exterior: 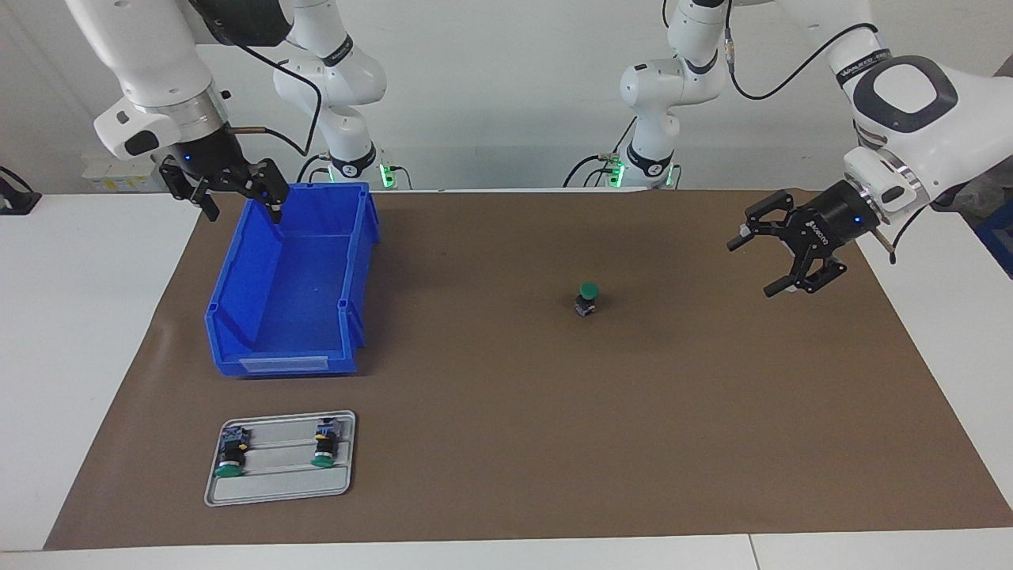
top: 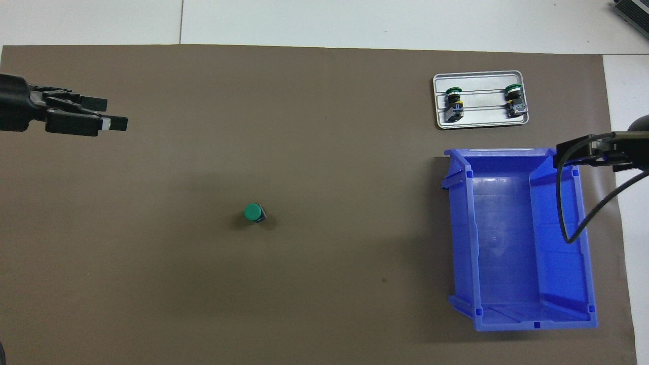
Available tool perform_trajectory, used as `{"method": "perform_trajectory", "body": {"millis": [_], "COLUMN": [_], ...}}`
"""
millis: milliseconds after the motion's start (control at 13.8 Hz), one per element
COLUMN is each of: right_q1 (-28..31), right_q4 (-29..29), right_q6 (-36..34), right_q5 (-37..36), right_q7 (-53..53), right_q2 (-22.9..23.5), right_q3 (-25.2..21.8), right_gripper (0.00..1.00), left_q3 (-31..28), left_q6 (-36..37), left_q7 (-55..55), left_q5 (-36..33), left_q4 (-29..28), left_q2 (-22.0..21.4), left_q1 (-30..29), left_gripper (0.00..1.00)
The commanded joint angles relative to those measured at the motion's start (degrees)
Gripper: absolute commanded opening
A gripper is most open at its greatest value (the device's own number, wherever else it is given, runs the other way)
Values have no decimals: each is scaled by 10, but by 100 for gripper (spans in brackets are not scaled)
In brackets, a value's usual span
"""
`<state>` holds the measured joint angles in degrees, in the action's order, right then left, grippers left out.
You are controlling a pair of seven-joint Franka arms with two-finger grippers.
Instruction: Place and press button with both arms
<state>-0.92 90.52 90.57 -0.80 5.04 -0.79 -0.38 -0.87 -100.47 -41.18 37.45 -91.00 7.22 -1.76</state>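
One button (exterior: 586, 299) stands upright on the brown mat, green cap up, near the middle of the table; it also shows in the overhead view (top: 253, 213). My left gripper (exterior: 756, 265) is open and empty, raised over the mat toward the left arm's end of the table, well apart from the button; it also shows in the overhead view (top: 109, 113). My right gripper (exterior: 244, 212) is open and empty, raised over the blue bin's (exterior: 360, 269) wall at the right arm's end of the table. In the overhead view only part of the right gripper (top: 573, 153) shows.
The blue bin (top: 459, 233) is empty. A grey tray (exterior: 277, 487) (top: 481, 119) lies farther from the robots than the bin. It holds two more buttons lying on their sides (exterior: 231, 453) (exterior: 324, 445). The brown mat (exterior: 506, 443) covers most of the table.
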Motion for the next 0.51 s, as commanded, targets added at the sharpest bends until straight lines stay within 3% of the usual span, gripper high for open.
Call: {"method": "perform_trajectory", "body": {"millis": [0,291,363,436], "right_q1": [6,6,6,6], "right_q4": [11,11,11,11], "right_q6": [-1,-1,-1,-1], "right_q5": [11,11,11,10], "right_q7": [-9,-9,-9,-9], "right_q2": [-11,-11,-11,-11], "right_q3": [1,1,1,1], "right_gripper": [100,100,100,100], "left_q3": [-6,-3,-2,-2], "left_q6": [-13,-3,-2,-6], "left_q7": [121,335,384,438], "left_q5": [-157,-301,-316,-319], "left_q4": [14,-11,-28,-62], "left_q2": [-19,-43,-52,-68], "left_q1": [85,185,205,222], "left_gripper": [99,96,79,53]}}
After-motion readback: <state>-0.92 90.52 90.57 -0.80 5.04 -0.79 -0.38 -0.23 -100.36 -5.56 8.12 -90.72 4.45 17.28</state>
